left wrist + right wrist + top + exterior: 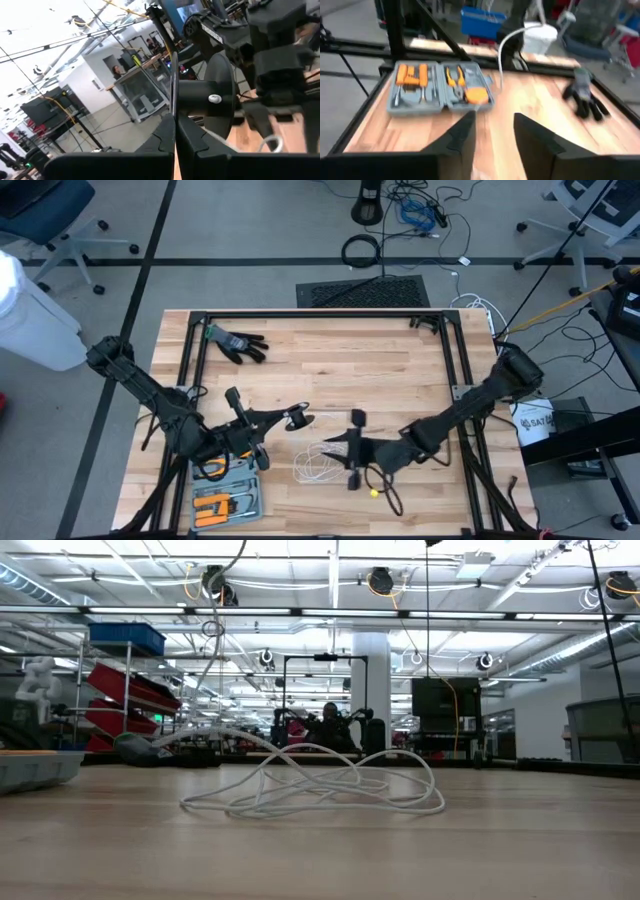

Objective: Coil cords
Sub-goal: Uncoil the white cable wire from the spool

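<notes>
The thin white cord (318, 464) lies in loose loops (320, 790) on the wooden table, near the middle front. One strand (213, 630) rises from the pile to a round black spool (219, 95) with a pale centre (215, 98), held in the air by my shut left gripper (290, 418). My right gripper (346, 446) stands open (492, 131) just right of the loops and above them, with nothing between its fingers. My left gripper pinches a thin disc of the spool, seen edge-on (174, 85), between its two shut fingers (160, 140). The fingers lie about level and come from the table's left. The spool hangs clear of the table, and the cord (270, 142) trails slack below it.
A black glove (238, 343) lies at the far left of the table. An open grey tool case (226, 496) with orange tools sits at the near left corner. A black frame (320, 315) runs round the table's edges. A small yellow thing (374, 491) lies near the front.
</notes>
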